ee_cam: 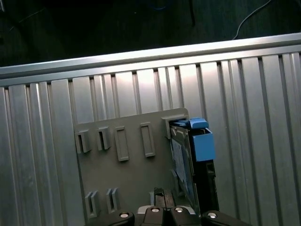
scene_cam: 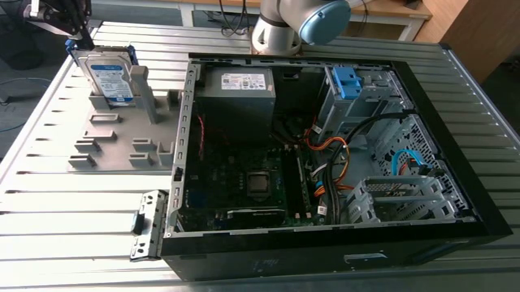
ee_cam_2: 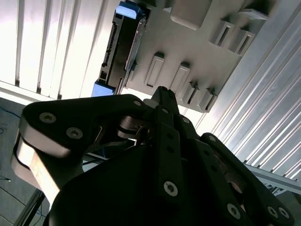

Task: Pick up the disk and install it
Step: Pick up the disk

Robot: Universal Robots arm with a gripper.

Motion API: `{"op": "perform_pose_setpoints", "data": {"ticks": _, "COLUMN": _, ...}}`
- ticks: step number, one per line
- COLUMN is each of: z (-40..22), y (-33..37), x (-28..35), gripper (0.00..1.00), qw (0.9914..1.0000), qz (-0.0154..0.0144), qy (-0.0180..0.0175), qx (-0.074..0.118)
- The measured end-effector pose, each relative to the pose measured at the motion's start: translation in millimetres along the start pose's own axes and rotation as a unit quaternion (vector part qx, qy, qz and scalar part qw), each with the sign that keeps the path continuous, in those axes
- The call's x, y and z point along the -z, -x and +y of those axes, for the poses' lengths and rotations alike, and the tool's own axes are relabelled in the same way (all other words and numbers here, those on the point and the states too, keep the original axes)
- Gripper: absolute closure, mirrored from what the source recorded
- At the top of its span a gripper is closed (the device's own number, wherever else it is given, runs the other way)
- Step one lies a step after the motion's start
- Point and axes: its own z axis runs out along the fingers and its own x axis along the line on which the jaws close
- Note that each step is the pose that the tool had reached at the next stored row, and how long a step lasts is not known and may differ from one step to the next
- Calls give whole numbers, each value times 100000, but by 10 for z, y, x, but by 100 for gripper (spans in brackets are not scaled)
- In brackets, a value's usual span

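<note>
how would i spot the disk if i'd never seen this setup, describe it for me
On the slatted metal table, find the open black computer case; at the exterior view's left of it lies a grey slotted holder plate. The disk stands on end at that plate's far end, the only piece there with a white-and-blue label and blue side rails.

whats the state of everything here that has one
disk: upright in a slot of the grey fixture plate, not gripped
gripper: shut, empty, near the disk's top
grey fixture plate: flat on the table, other slots empty
computer case: on its side, open, panel off
blue bracket: seated in the case's drive bay
</note>
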Motion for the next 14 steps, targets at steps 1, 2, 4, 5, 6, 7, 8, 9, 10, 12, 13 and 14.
{"op": "perform_pose_setpoints", "data": {"ticks": 1, "z": 0, "y": 0, "x": 0, "gripper": 89, "qw": 100000, "qz": -4, "qy": 3, "qx": 124}}
{"op": "perform_pose_setpoints", "data": {"ticks": 2, "z": 0, "y": 0, "x": 0, "gripper": 89, "qw": 100000, "qz": -6, "qy": 4, "qx": 246}}
{"op": "perform_pose_setpoints", "data": {"ticks": 4, "z": 0, "y": 0, "x": 0, "gripper": 89, "qw": 99999, "qz": -4, "qy": 18, "qx": 503}}
{"op": "perform_pose_setpoints", "data": {"ticks": 5, "z": 0, "y": 0, "x": 0, "gripper": 89, "qw": 99998, "qz": -7, "qy": 18, "qx": 628}}
{"op": "perform_pose_setpoints", "data": {"ticks": 6, "z": 0, "y": 0, "x": 0, "gripper": 89, "qw": 99997, "qz": -8, "qy": 22, "qx": 752}}
{"op": "perform_pose_setpoints", "data": {"ticks": 7, "z": 0, "y": 0, "x": 0, "gripper": 89, "qw": 99996, "qz": -11, "qy": 25, "qx": 878}}
{"op": "perform_pose_setpoints", "data": {"ticks": 8, "z": 0, "y": 0, "x": 0, "gripper": 89, "qw": 99995, "qz": -11, "qy": 29, "qx": 1003}}
{"op": "perform_pose_setpoints", "data": {"ticks": 9, "z": 0, "y": 0, "x": 0, "gripper": 89, "qw": 99994, "qz": -12, "qy": 31, "qx": 1120}}
{"op": "perform_pose_setpoints", "data": {"ticks": 10, "z": 0, "y": 0, "x": 0, "gripper": 89, "qw": 99992, "qz": -13, "qy": 36, "qx": 1242}}
{"op": "perform_pose_setpoints", "data": {"ticks": 12, "z": 0, "y": 0, "x": 0, "gripper": 89, "qw": 99989, "qz": -16, "qy": 43, "qx": 1499}}
{"op": "perform_pose_setpoints", "data": {"ticks": 13, "z": 0, "y": 0, "x": 0, "gripper": 89, "qw": 99987, "qz": -17, "qy": 45, "qx": 1620}}
{"op": "perform_pose_setpoints", "data": {"ticks": 14, "z": 0, "y": 0, "x": 0, "gripper": 89, "qw": 99985, "qz": -19, "qy": 52, "qx": 1739}}
